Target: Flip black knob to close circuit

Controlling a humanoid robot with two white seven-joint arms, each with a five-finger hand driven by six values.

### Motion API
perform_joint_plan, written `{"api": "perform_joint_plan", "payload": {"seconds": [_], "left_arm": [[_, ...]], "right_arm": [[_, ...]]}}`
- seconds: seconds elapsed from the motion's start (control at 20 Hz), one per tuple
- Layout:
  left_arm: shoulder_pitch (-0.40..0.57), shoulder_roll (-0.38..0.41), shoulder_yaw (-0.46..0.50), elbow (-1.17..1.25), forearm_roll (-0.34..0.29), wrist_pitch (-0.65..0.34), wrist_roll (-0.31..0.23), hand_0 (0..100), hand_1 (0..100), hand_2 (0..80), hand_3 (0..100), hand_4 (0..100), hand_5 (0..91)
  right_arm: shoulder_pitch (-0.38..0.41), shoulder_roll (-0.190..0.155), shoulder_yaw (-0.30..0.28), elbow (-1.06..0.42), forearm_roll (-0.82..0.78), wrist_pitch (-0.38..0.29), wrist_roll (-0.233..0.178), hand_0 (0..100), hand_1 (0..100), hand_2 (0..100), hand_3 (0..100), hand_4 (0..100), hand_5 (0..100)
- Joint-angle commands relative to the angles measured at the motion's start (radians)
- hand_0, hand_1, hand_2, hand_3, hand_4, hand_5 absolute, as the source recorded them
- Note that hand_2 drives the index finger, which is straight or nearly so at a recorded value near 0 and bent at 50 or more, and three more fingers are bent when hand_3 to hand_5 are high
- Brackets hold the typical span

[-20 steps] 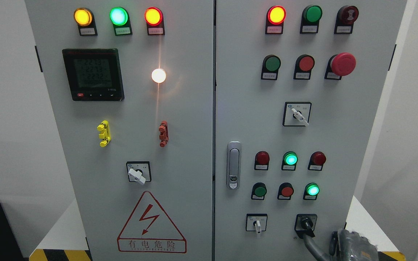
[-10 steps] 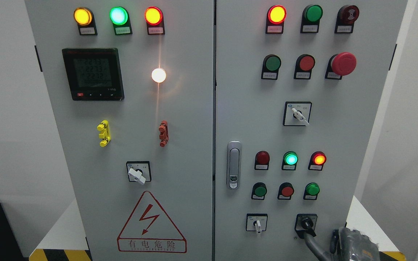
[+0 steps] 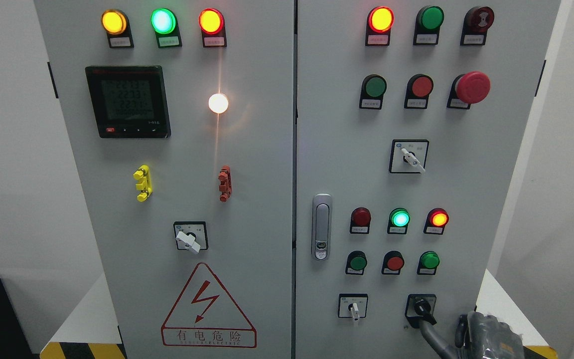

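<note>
2 lamps swapped within 1 second: red indicator (image 3: 439,219) lit, lower green lamp (image 3: 429,260) dark, suggesting circuit closed, with right hand (image 3: 486,339) at bottom right, one finger (image 3: 429,335) touching black knob (image 3: 420,307), grip impossible to tell.

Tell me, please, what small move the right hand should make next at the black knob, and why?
Probably draw the right hand slowly back from the black knob. A dark finger reaches up to the knob, and the red lamp above it is lit while the green button beneath that lamp is dark, which suggests the switch is thrown.
</note>
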Motion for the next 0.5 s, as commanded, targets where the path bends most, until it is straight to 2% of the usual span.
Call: {"api": "perform_joint_plan", "payload": {"seconds": [0.0, 0.45], "left_arm": [[0.0, 0.0, 0.0, -0.001, 0.0, -0.001, -0.001, 12, 56, 0.0, 0, 0, 0.0], [0.0, 0.0, 0.0, 0.001, 0.0, -0.001, -0.001, 12, 56, 0.0, 0, 0, 0.0]], "right_arm": [[0.0, 0.018, -0.011, -0.004, -0.002, 0.002, -0.003, 0, 4, 85, 100, 92, 95], [0.003, 0.018, -0.001, -0.006, -0.022, 0.0, -0.02, 0, 4, 85, 100, 92, 95]]}}
